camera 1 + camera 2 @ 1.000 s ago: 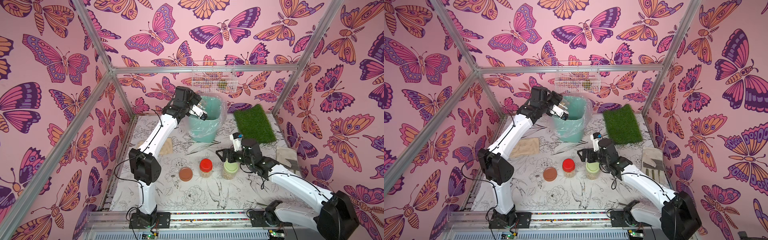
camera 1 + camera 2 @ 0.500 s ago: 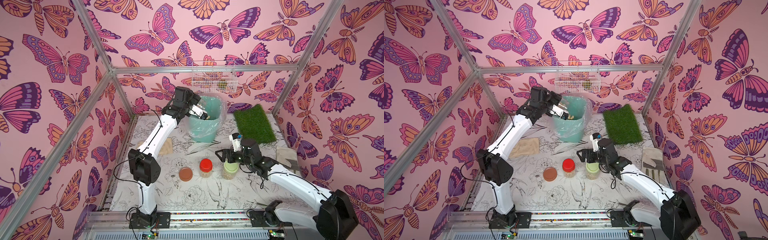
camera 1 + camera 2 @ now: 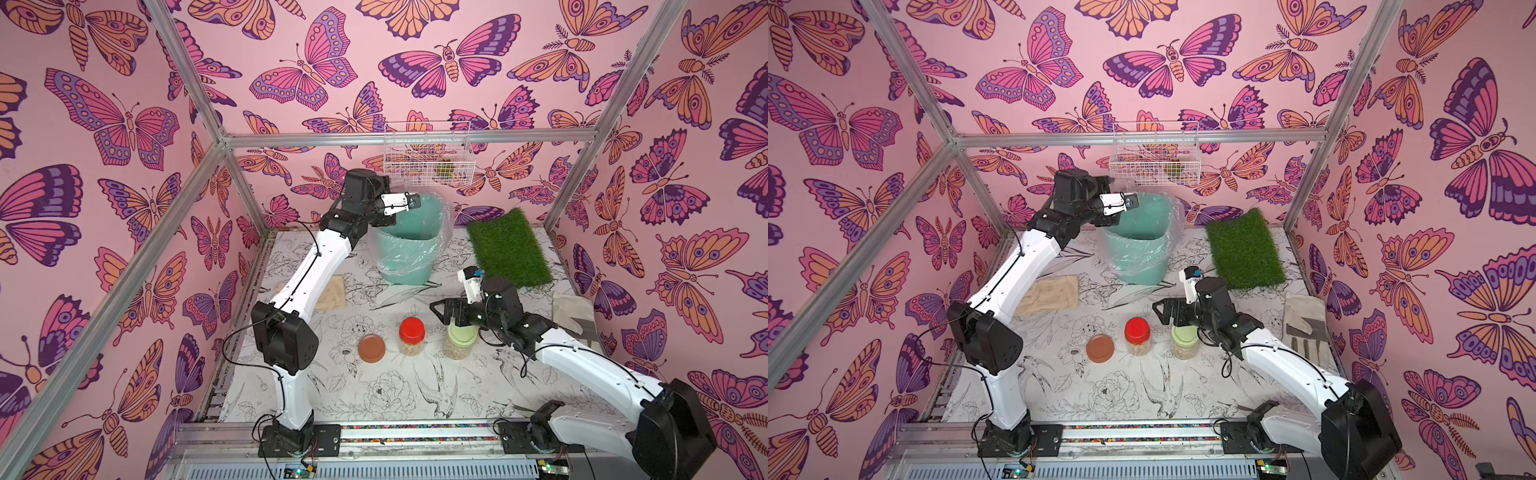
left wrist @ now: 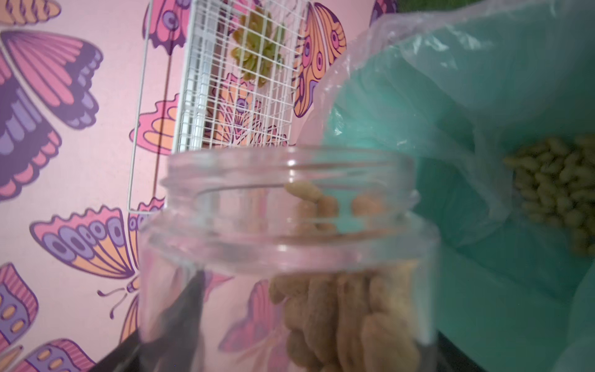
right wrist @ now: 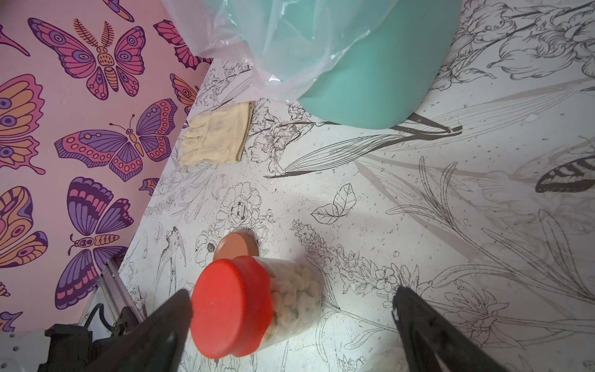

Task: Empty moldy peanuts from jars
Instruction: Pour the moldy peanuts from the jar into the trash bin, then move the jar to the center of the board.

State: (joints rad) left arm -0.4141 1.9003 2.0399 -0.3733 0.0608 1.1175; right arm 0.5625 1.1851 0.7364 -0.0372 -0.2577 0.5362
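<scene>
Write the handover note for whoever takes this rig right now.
Left end effector: shut on the open jar, held at the mouth of the lined bin.
Right end effector: open and empty, above the green-lidded jar, not gripping it.
Done: the brown lid is off and lies on the table; some peanuts are in the bin.
Left: pour out the peanuts that remain in the held jar, then open and empty the red-lidded jar and the green-lidded jar. Both stand closed on the table with peanuts inside.
</scene>
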